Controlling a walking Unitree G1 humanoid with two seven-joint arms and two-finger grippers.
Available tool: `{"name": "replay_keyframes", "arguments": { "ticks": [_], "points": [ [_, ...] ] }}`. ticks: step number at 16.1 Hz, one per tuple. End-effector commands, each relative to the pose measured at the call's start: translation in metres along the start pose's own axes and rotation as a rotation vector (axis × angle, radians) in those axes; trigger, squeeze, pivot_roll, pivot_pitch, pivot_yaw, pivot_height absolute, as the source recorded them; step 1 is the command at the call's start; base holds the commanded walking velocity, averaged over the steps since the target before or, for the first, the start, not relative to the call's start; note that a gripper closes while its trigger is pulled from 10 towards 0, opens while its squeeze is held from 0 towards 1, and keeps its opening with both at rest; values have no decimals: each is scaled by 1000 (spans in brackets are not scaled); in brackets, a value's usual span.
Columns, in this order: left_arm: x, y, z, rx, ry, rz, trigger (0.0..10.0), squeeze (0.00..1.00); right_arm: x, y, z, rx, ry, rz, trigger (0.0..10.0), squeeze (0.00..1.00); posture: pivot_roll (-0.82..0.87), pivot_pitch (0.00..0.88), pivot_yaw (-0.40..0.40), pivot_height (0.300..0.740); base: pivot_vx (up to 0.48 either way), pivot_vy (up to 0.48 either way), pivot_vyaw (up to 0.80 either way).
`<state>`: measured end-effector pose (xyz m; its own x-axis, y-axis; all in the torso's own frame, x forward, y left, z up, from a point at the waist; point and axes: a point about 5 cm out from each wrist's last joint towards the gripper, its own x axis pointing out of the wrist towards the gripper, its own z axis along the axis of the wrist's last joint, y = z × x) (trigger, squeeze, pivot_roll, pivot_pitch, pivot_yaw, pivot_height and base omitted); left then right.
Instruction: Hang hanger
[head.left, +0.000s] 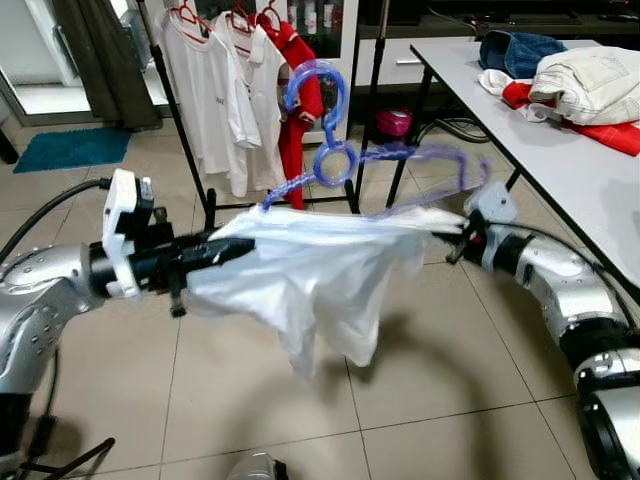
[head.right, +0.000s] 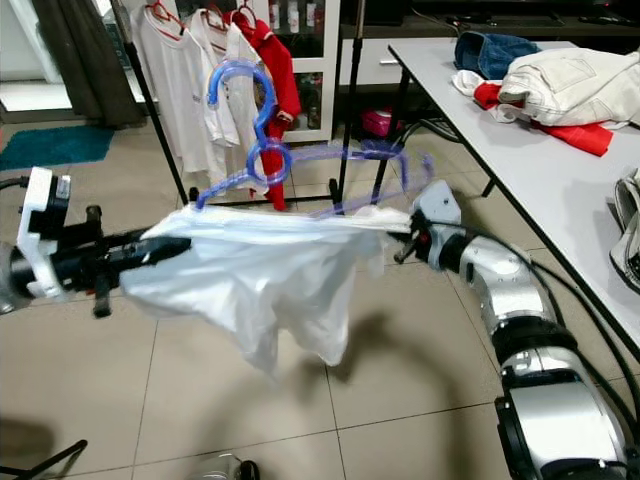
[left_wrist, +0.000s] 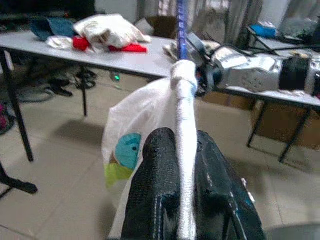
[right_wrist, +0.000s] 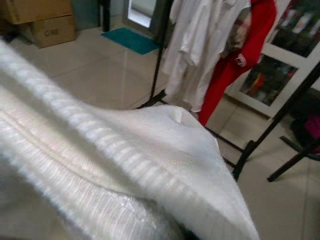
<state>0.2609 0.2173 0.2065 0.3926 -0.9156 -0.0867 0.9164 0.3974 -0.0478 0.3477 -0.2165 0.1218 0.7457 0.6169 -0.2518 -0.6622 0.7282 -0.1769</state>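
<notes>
Left eye view: a white shirt with a blue hanger (head.left: 335, 150) only partly in its neck is held up in mid-air over open tiled floor (head.left: 420, 400), between clothes rack (head.left: 185, 110) and bench (head.left: 560, 150). Left wrist view: left gripper (left_wrist: 182, 195) clamps the shirt's edge. Right wrist view: white fabric hides the right gripper; its grip cannot be told.

white ribbed fabric (right_wrist: 100, 165) is right up against the lens, bunched and running diagonally across the near part of the shot. Past it there's a tiled floor (right_wrist: 90, 75), a black clothes rack (right_wrist: 159, 55) with white shirts (right_wrist: 200, 45) and a red garment (right_wrist: 235, 65) hanging on it, a teal mat (right_wrist: 132, 40) farther back and cardboard boxes (right_wrist: 42, 20) in the corner
</notes>
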Motion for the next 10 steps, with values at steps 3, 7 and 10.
{"name": "replay_keyframes", "arguments": {
  "ticks": [3,7,10],
  "points": [
    [-20,19,31,100,-106,161,0,0,-32,-16,-32,125,102,-139,0,0,-12,0,19,740,0,0,0],
    [-27,44,23,178,-20,416,0,0,-34,-18,-28,145,59,-154,0,0,-17,0,30,740,0,0,0],
    [-26,20,13,94,33,194,0,0,-43,-28,-25,126,60,-198,0,0,-18,0,31,740,0,0,0]
  ]
}}
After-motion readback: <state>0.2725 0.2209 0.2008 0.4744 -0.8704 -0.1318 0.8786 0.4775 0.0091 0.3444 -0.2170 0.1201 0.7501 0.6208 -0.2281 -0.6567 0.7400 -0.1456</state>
